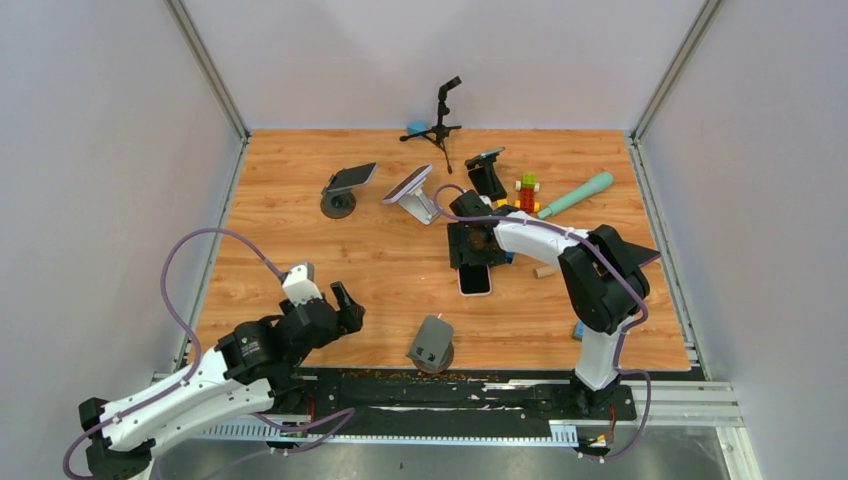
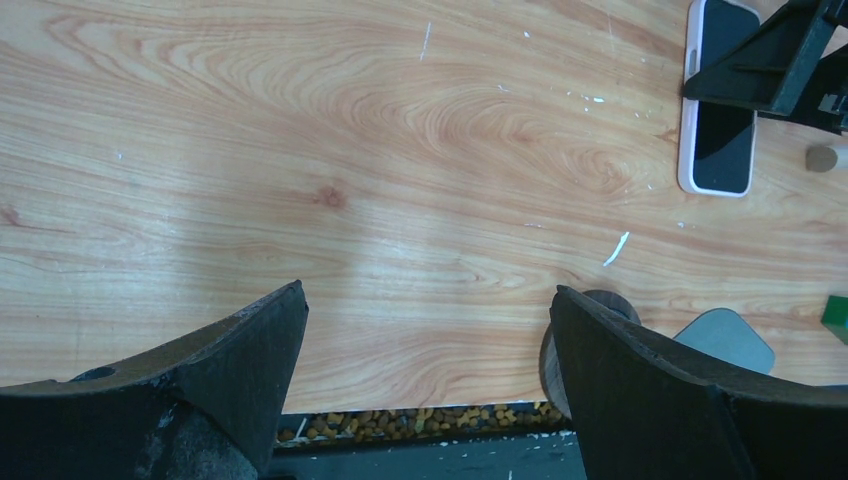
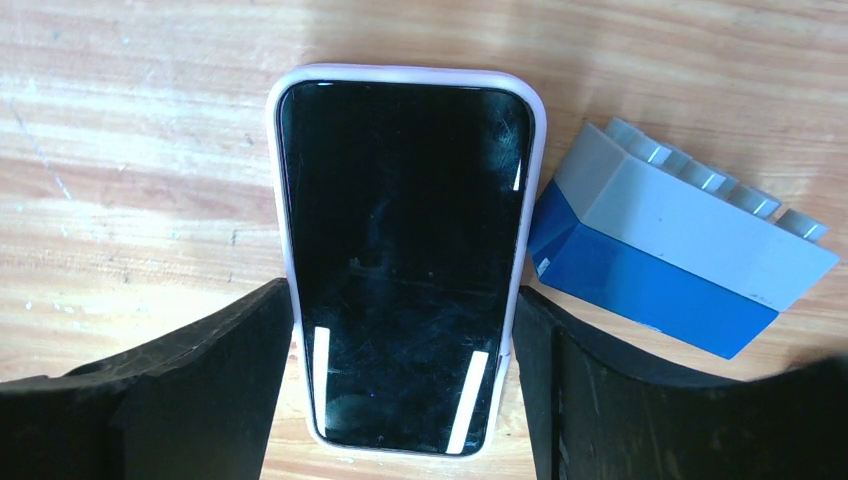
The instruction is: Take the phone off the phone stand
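A phone in a pale pink case (image 1: pixel 475 279) lies flat, screen up, on the wooden table. My right gripper (image 1: pixel 470 247) is lowered over its far end. In the right wrist view the phone (image 3: pixel 405 250) fills the gap and both black fingers (image 3: pixel 240 370) press against its long sides. An empty grey phone stand (image 1: pixel 432 345) stands near the front edge. My left gripper (image 1: pixel 328 298) is open and empty at the front left; in its wrist view (image 2: pixel 425 295) only bare wood lies between the fingers, with the phone (image 2: pixel 718 110) at far right.
Three more stands with phones are at the back: a dark one (image 1: pixel 345 186), a white one (image 1: pixel 413 192) and a black one (image 1: pixel 487 170). A blue and grey brick (image 3: pixel 665 245) lies beside the phone. A tripod (image 1: pixel 443 118), a toy-brick stack (image 1: pixel 527 190) and a teal handle (image 1: pixel 578 193) are nearby.
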